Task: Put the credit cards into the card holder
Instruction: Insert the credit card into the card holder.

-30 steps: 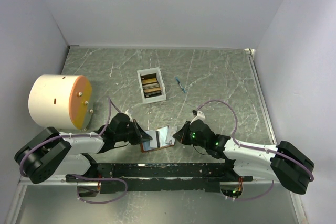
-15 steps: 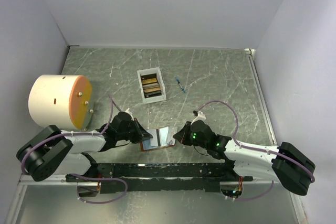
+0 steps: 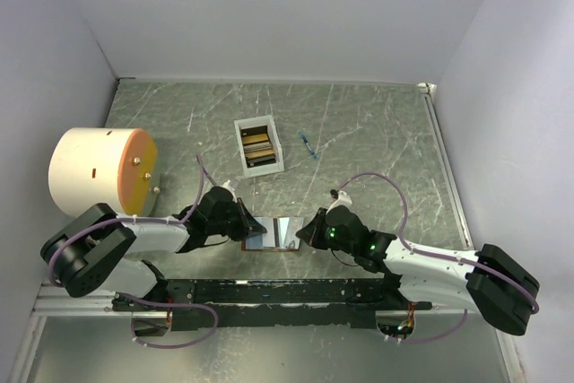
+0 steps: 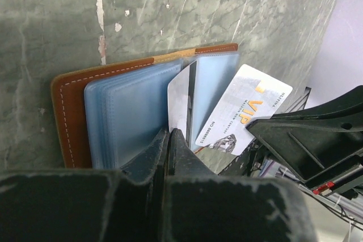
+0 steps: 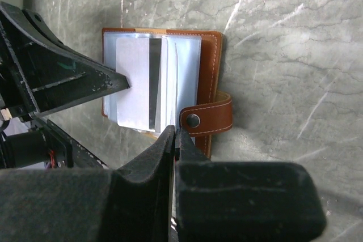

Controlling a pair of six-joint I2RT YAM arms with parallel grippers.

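The brown leather card holder (image 3: 289, 249) lies open on the table between my two grippers, its pale blue pockets (image 4: 133, 111) fanned up. A pale credit card with a dark stripe (image 4: 182, 96) (image 5: 136, 83) stands among the pockets. A white VIP credit card (image 4: 245, 109) sticks out from the holder's far side. My left gripper (image 4: 168, 134) (image 3: 255, 227) is shut, its tip against the striped card's edge. At the holder's edge beside the snap tab (image 5: 207, 120), my right gripper (image 5: 174, 133) (image 3: 302, 232) is shut. It holds the VIP card in its tips.
A white rectangular box (image 3: 242, 152) with more dark and gold cards stands further back at centre. A big white cylinder with an orange face (image 3: 100, 173) sits at the left. A small blue item (image 3: 308, 144) lies right of the box.
My left gripper has pushed to the right against the holder, and the holder with its raised pockets has shifted slightly right and back. The right arm has barely moved.
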